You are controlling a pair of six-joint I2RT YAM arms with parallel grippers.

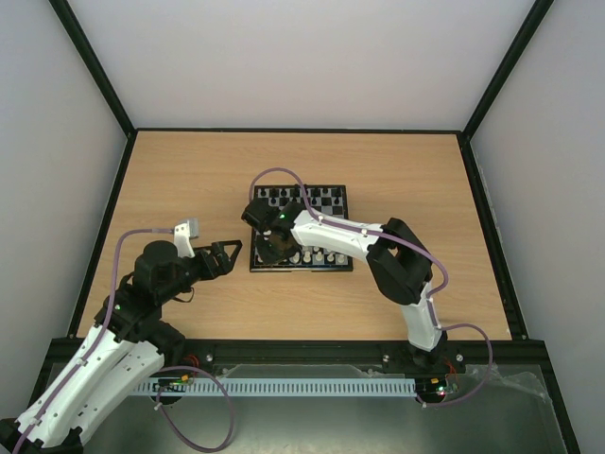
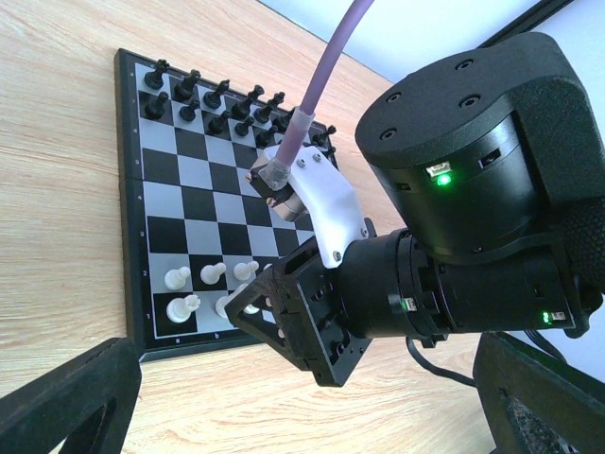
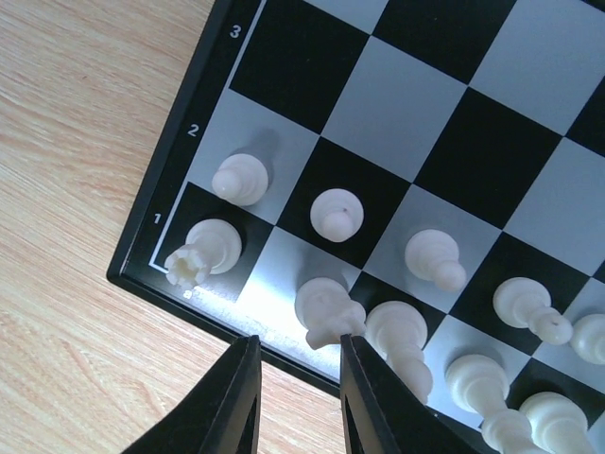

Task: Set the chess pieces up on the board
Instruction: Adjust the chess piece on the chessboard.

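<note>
The board [image 1: 331, 223] lies mid-table, black and pale checks in a thin black frame. Cream-white chess pieces [image 1: 318, 255] fill its near rows. In the right wrist view a rook [image 3: 200, 248] stands on the corner square. A knight [image 3: 326, 307] stands beside it, with pawns [image 3: 337, 213] one row behind. My right gripper [image 3: 298, 348] hangs over the board's near left corner with its jaws a little apart and nothing between them. The knight's head sits just off the right fingertip [image 3: 354, 352]. My left gripper [image 1: 222, 257] is wide open and empty, left of the board [image 2: 203, 189].
Black pieces [image 1: 302, 197] line the board's two far rows, and they show too in the left wrist view as black pieces [image 2: 217, 99]. The right arm [image 1: 397, 265] reaches across the board's near right side. Black rails [image 1: 113, 218] and pale walls edge the wooden table.
</note>
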